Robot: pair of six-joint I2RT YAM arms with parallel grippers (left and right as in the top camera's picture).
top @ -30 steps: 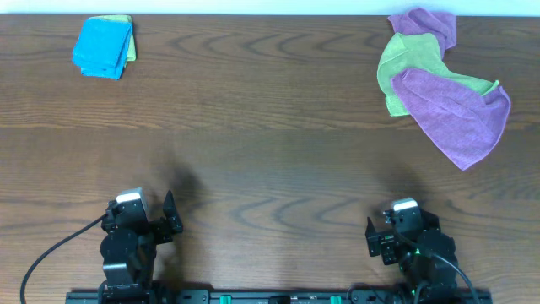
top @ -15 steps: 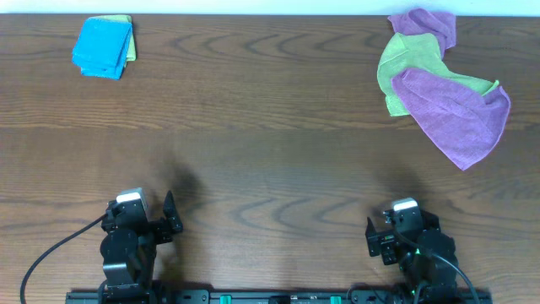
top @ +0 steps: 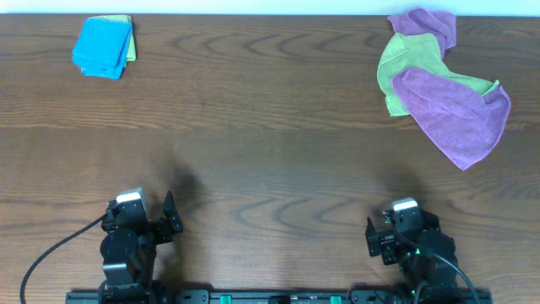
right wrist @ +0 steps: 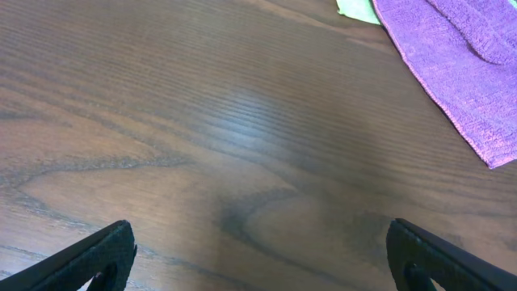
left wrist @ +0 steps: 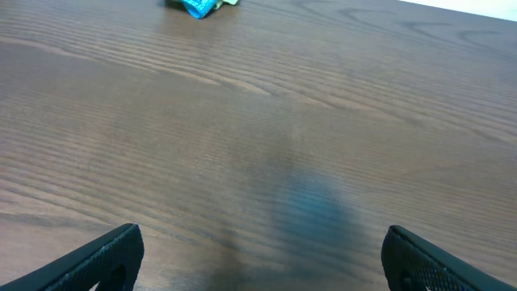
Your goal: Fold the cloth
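- The task has not really begun: the cloth (top: 460, 114) is not yet touched, so the step in hand is the first reach toward it.
- The cloth lies at the far right of the table (top: 270, 143), crumpled and not spread flat. Its upper part rests on a lime-green cloth (top: 405, 63), and its lower corner hangs toward the near side.
- A second purple cloth (top: 426, 25) lies behind the green one, at the far edge. No white tag shows on either purple piece in these views.
- A folded blue cloth (top: 101, 46) sits at the far left corner, well apart from the pile.
- The left end effector (left wrist: 260, 242) is released, with its jaws wide apart and only bare wood between them. It hovers near the front edge of the table, far from the cloth.
- The right end effector (right wrist: 260, 234) is also released and grasps nothing. In its wrist view the cloth is ahead and to the right, well apart from the fingertips.
- The next move probably belongs to the right arm, which is on the same side as the pile. It needs to travel forward and to the right and take one free corner.
- The cloth then likely has to be pulled off the green one and laid flat on open wood before any fold.
- One risk is that the green cloth is dragged along with it.
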